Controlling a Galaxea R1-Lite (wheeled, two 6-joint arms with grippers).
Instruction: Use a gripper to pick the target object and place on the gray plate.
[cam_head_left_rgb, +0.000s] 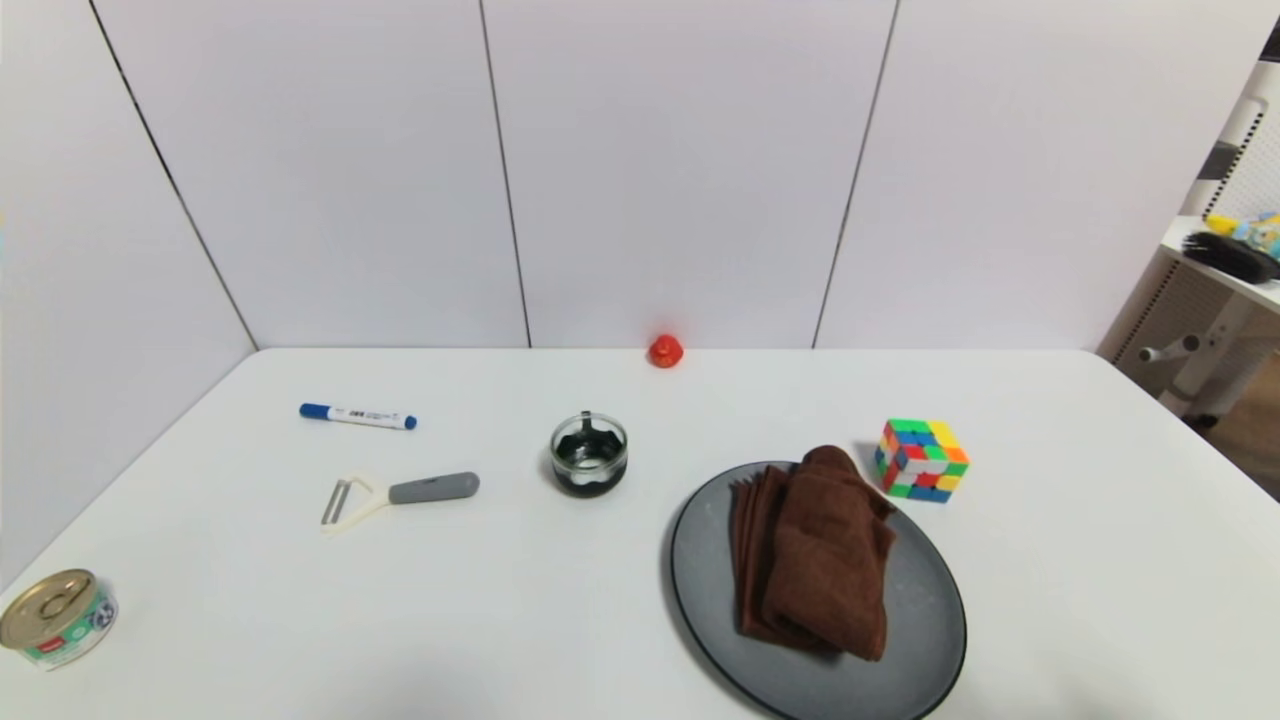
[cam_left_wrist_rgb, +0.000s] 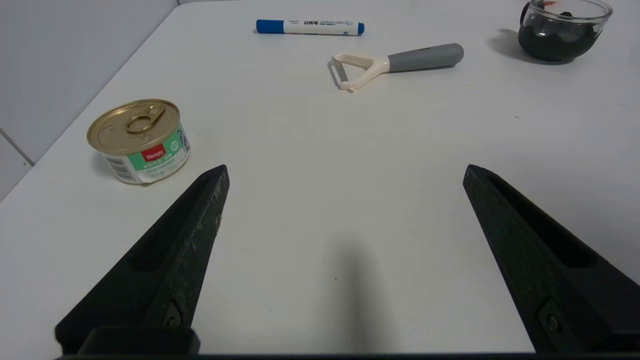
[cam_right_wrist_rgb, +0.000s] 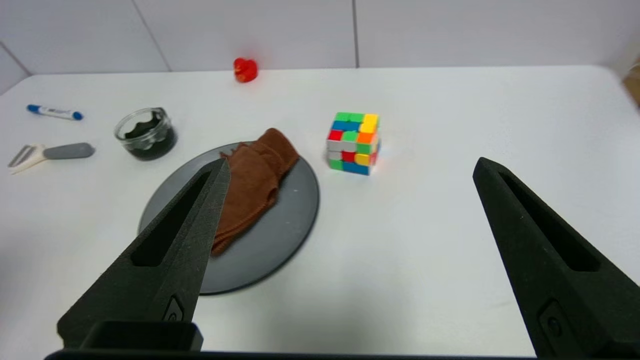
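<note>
The dark brown towel (cam_head_left_rgb: 815, 555) lies folded on the gray plate (cam_head_left_rgb: 930, 610) at the front right of the table; one end reaches the plate's far rim. Both also show in the right wrist view, the towel (cam_right_wrist_rgb: 252, 180) on the plate (cam_right_wrist_rgb: 280, 220). Neither arm shows in the head view. My right gripper (cam_right_wrist_rgb: 350, 167) is open and empty, held back over bare table to the right of the plate. My left gripper (cam_left_wrist_rgb: 345, 170) is open and empty over bare table at the front left, near the tin can (cam_left_wrist_rgb: 137, 140).
A multicoloured cube (cam_head_left_rgb: 921, 459) stands just behind the plate on the right. A small glass bowl (cam_head_left_rgb: 588, 454), a peeler (cam_head_left_rgb: 400, 494), a blue marker (cam_head_left_rgb: 357, 416), the tin can (cam_head_left_rgb: 57, 617) and a small red object (cam_head_left_rgb: 665, 351) by the back wall lie on the white table.
</note>
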